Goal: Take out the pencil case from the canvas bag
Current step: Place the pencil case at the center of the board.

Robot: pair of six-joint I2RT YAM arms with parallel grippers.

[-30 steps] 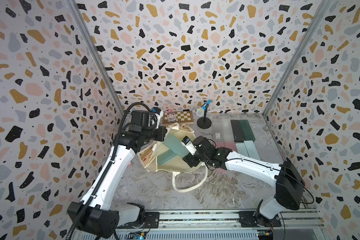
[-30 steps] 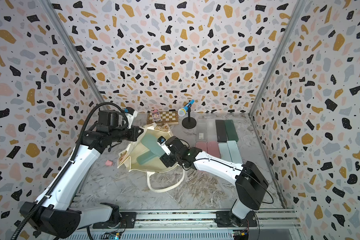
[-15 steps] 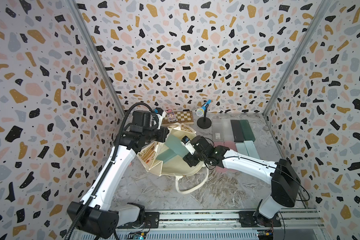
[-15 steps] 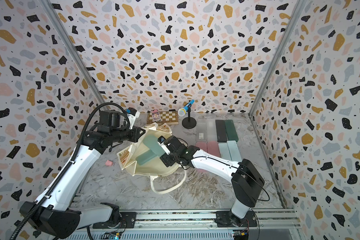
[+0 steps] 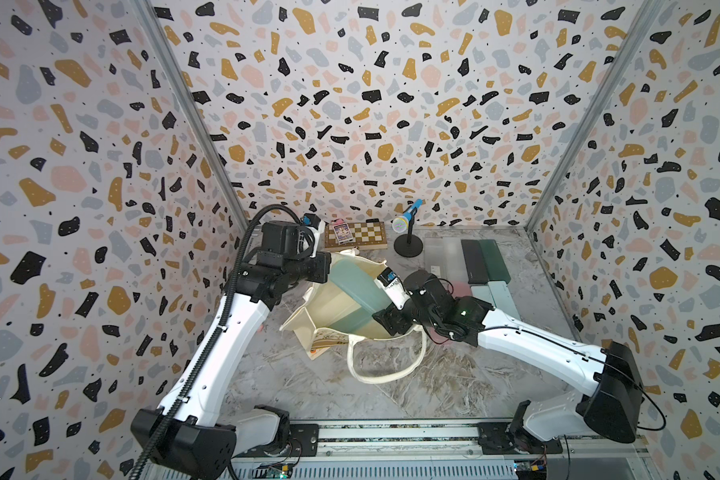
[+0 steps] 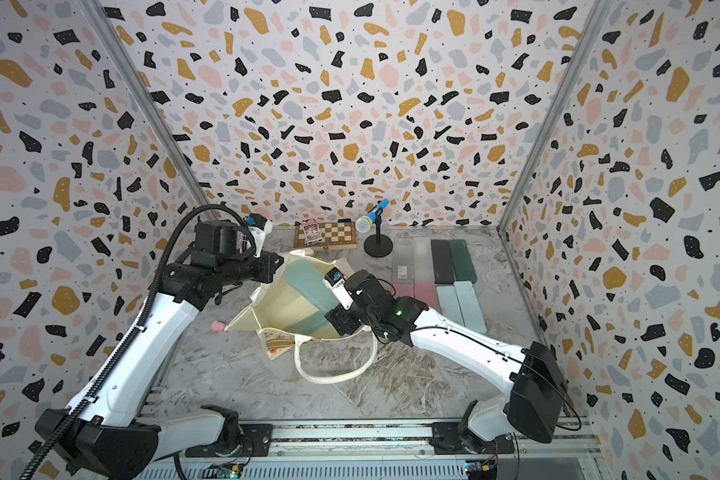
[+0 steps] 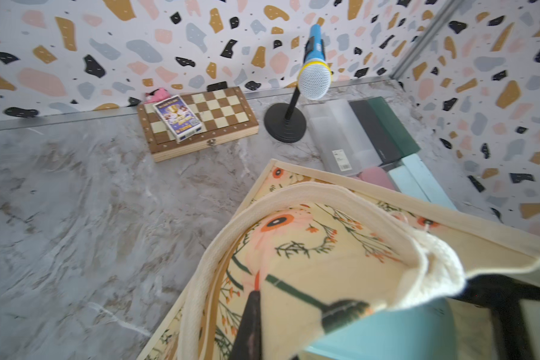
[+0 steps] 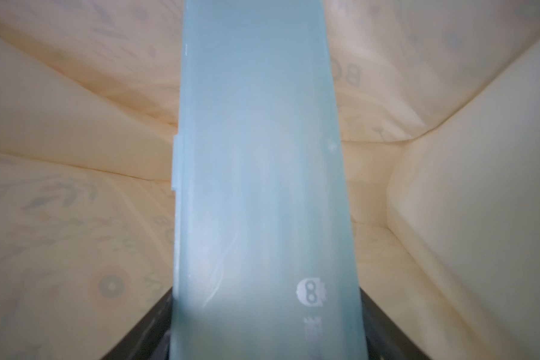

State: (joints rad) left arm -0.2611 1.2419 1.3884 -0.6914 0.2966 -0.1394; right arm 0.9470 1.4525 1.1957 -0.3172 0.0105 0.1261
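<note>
1. In both top views the canvas bag (image 5: 329, 309) sits slumped on the marble table (image 5: 308, 374) with its mouth open upward. The left gripper (image 5: 324, 268) is clamped tight on the bag's far rim and holds it raised; the right gripper (image 5: 385, 320) sits at the near rim, its jaws closed on one end of the pale teal pencil case (image 5: 356, 291). The case slants across the open mouth from the right gripper toward the left one; a loose handle (image 5: 385, 370) lies in a loop on the table in front of the bag.
2. In the left wrist view the bag's floral face (image 7: 309, 265) fills the foreground; a white handle (image 7: 434, 268) bunches close to the lens, with a corner of the teal case (image 7: 387, 339) just beside it. One dark jaw tip shows at the bottom edge here. Against the back wall stand a chessboard (image 7: 200, 121) with a card box (image 7: 178, 117) on it, a microphone (image 7: 314, 78) on a stand, and a row of cases (image 7: 371, 131).
3. In the right wrist view the pencil case (image 8: 262, 187) runs straight away from the lens; dark fingers (image 8: 144, 330) press on both long sides of its near end. The bag's cream inner walls (image 8: 75, 187) surround the case on every side, so it lies inside the bag.
</note>
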